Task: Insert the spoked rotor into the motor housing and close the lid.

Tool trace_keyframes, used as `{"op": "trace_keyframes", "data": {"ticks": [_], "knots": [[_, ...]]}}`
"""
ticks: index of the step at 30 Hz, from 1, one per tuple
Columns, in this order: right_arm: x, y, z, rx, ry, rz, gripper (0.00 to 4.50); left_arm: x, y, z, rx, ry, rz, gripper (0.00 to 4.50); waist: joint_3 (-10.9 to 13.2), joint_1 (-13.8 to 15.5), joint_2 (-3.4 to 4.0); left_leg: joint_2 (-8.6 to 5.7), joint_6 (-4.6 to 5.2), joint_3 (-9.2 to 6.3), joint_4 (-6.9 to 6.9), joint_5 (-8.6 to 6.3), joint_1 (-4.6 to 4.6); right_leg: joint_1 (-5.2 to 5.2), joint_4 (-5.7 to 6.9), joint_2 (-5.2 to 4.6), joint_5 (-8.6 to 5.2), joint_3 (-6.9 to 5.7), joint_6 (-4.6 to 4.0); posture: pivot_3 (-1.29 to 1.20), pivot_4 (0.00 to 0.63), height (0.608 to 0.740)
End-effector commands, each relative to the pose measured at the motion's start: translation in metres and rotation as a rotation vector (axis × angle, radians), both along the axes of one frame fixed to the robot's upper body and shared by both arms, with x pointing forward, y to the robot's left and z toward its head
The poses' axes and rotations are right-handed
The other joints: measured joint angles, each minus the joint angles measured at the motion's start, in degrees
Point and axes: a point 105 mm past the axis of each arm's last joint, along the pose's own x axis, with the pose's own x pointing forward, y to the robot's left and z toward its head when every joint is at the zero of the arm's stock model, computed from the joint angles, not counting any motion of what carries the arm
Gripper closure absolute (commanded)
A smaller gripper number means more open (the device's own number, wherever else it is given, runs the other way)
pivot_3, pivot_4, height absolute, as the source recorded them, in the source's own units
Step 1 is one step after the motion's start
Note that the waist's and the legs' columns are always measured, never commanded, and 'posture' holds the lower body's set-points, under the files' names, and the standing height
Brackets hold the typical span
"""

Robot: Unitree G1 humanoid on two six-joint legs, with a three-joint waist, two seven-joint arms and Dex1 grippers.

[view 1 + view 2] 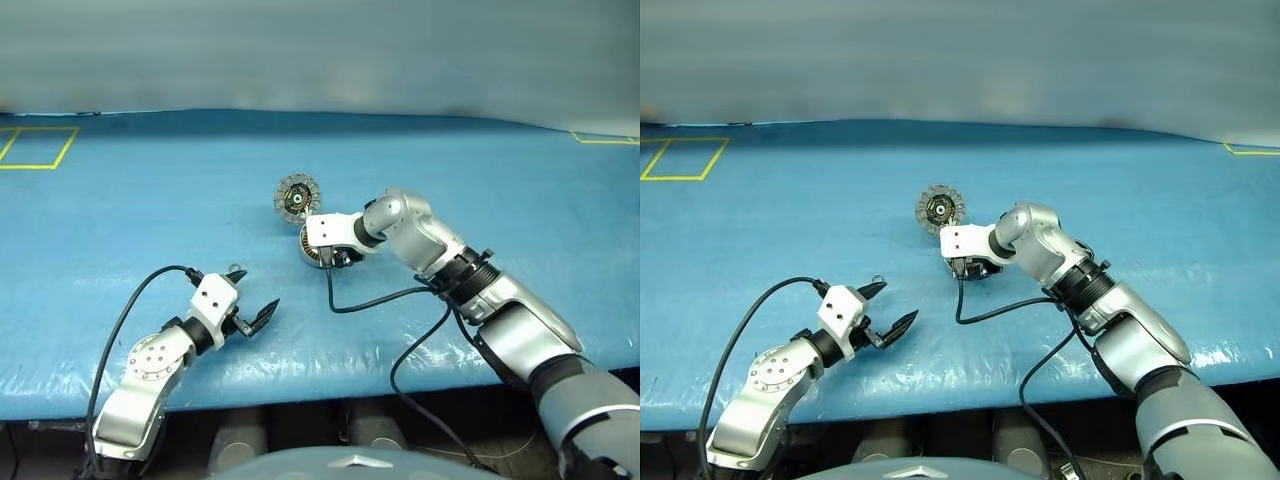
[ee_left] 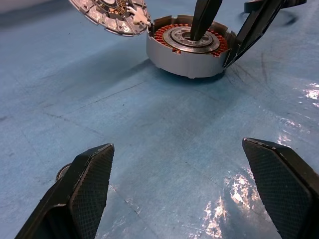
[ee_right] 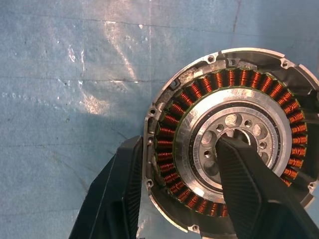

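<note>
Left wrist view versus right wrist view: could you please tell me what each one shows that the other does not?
Left wrist view: the lid standing open, tilted at the edge of the motor housing, and the left gripper open over the blue table. Right wrist view: a look straight down into the housing, with the holes in its hub and the full ring of windings. Both: the housing and the right gripper, one finger in the hub, the other outside the wall.

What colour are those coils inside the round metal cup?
Copper-orange windings ring the motor housing; clearest in the right wrist view.
</note>
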Motion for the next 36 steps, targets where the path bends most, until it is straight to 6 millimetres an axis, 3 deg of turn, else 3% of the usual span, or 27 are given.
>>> {"op": "trace_keyframes", "data": {"ticks": [1, 11, 19, 25, 31, 36], "knots": [[-0.02, 0.015, -0.015, 0.056, 0.086, -0.05, 2.61, -0.001, 0.001, 0.009, 0.007, -0.047, -0.007, 0.0, -0.1, -0.1, 0.05, 0.01, 0.0, -0.01, 0.0, 0.0, 0.02, -0.01, 0.02, 0.01, 0.0, 0.02, 0.0, 0.0, 0.15, 0.74], [-0.068, 0.049, -0.017, 0.264, 0.309, -0.322, 2.62, -0.006, 0.003, 0.006, 0.005, -0.039, -0.002, 0.0, -0.3, -0.5, 0.04, 0.07, -0.01, -0.13, -0.12, -0.01, 0.03, -0.09, 0.1, 0.1, -0.06, 0.0, -0.11, 0.0, 0.15, 0.74], [-0.085, 0.066, -0.011, 0.342, 0.4, -0.437, 2.62, -0.009, 0.001, 0.004, -0.008, -0.018, 0.0, 0.0, -0.3, -1.1, -0.04, 0.06, -0.06, -0.14, -0.1, 0.01, 0.02, -0.12, 0.09, 0.05, -0.07, 0.0, -0.11, 0.0, 0.15, 0.74], [-0.078, 0.063, -0.009, 0.353, 0.357, -0.486, 2.62, -0.011, 0.002, 0.002, -0.008, -0.012, 0.009, 0.0, -0.3, -1.6, -0.04, 0.05, -0.06, -0.15, -0.15, 0.01, -0.02, -0.14, 0.04, 0.0, -0.07, 0.0, -0.1, 0.0, 0.15, 0.74], [-0.062, 0.074, 0.022, 0.454, 0.297, -0.55, 0.73, -0.011, 0.001, 0.001, -0.013, -0.008, 0.006, 0.0, -0.3, -1.6, 0.02, 0.05, -0.06, -0.16, -0.14, 0.02, -0.11, -0.21, 0.05, -0.02, -0.06, 0.0, -0.08, 0.0, 0.15, 0.74], [-0.066, 0.088, 0.054, 0.542, 0.282, -0.524, 0.73, -0.009, -0.002, 0.001, -0.018, -0.008, -0.003, 0.0, -0.2, -1.5, 0.04, 0.05, -0.05, -0.18, -0.18, 0.01, -0.32, -0.33, -0.08, -0.08, -0.02, -0.03, 0.0, 0.0, 0.15, 0.74]]}}
